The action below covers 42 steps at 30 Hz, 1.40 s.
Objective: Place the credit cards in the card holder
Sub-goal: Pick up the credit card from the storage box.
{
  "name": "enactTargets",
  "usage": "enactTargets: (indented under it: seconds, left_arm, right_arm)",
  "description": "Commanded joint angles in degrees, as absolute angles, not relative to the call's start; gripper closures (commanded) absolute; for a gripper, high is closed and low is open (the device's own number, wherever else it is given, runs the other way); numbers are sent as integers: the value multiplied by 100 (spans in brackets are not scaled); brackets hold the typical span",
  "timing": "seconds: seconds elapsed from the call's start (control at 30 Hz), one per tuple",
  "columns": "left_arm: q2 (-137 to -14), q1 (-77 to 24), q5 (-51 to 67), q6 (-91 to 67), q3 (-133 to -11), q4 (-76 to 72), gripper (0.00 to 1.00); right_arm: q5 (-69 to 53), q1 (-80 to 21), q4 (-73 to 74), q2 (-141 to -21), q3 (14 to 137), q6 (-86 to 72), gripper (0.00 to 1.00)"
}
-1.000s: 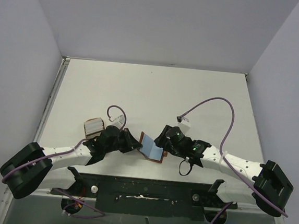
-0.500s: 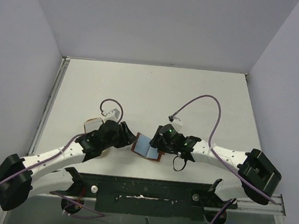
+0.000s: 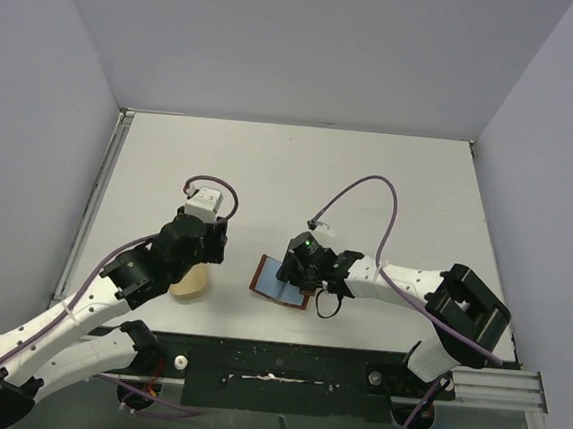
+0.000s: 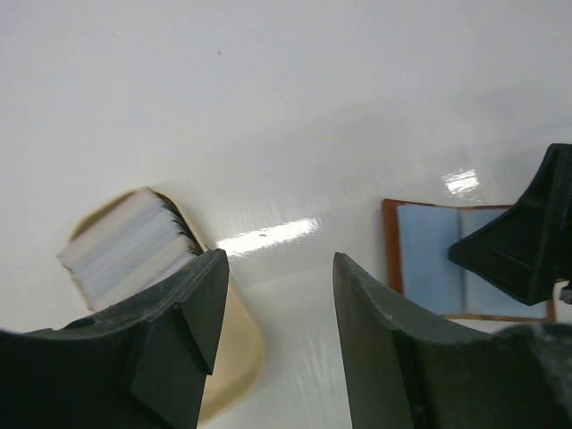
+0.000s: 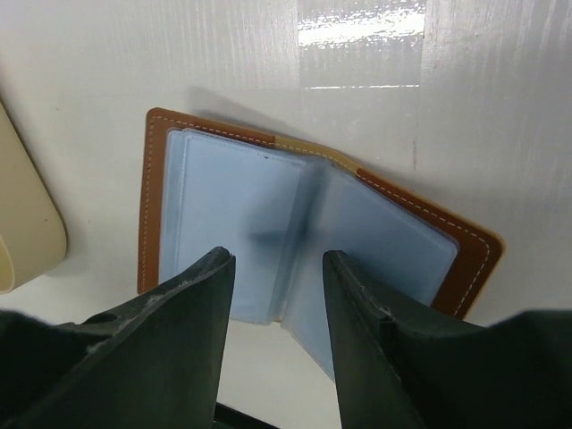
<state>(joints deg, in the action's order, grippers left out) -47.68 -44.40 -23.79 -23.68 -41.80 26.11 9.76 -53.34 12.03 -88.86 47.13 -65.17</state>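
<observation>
The card holder (image 3: 279,280) lies open on the table, brown outside and pale blue inside (image 5: 232,206). My right gripper (image 5: 277,268) stands open just over it, one finger on each side of the centre fold; from above the right gripper (image 3: 298,270) covers the holder's right half. A stack of pale credit cards (image 4: 125,246) stands on edge in a tan dish (image 4: 228,357). My left gripper (image 4: 277,277) is open and holds nothing, hanging over bare table between the dish and the card holder (image 4: 429,268). From above, the left gripper (image 3: 203,252) hides the cards.
The tan dish (image 3: 192,285) sits left of the holder, near the table's front edge. Purple cables loop above both wrists. The right gripper's dark finger (image 4: 523,241) shows at the right edge of the left wrist view. Grey walls enclose the table.
My left gripper has opened and drawn back left from the card holder toward the dish. My right gripper has shifted left over the holder, which now lies flatter and slightly further left.
</observation>
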Motion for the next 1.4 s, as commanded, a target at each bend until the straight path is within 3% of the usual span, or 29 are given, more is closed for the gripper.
enactTargets:
  seconds: [0.0,0.2,0.43,0.7,1.37]
  left_arm:
    - [-4579,-4369,-2728,-395,-4552,2760,51]
    - [-5205,-3889,-2496,1496,-4726,2956,46]
    - [-6090,-3169,-1826,2580,-4546,3425,48]
    - [-6158,-3120,-1404,2637,-4192,3154,46]
    - [-7099,-3146,-2371,2939,-3788,1994,45]
  right_arm:
    - [936,-5353,1241,-8882,4903,-6457,55]
    - [697,-5323,1133,-8978,4896,-6316,55]
    - [458,-5331,964,-8956,4781,-6187,55]
    - [472,-5277,1024,-8839,4764,-6010,55]
    - [395,-5141,952,-8617,4565,-6018,55]
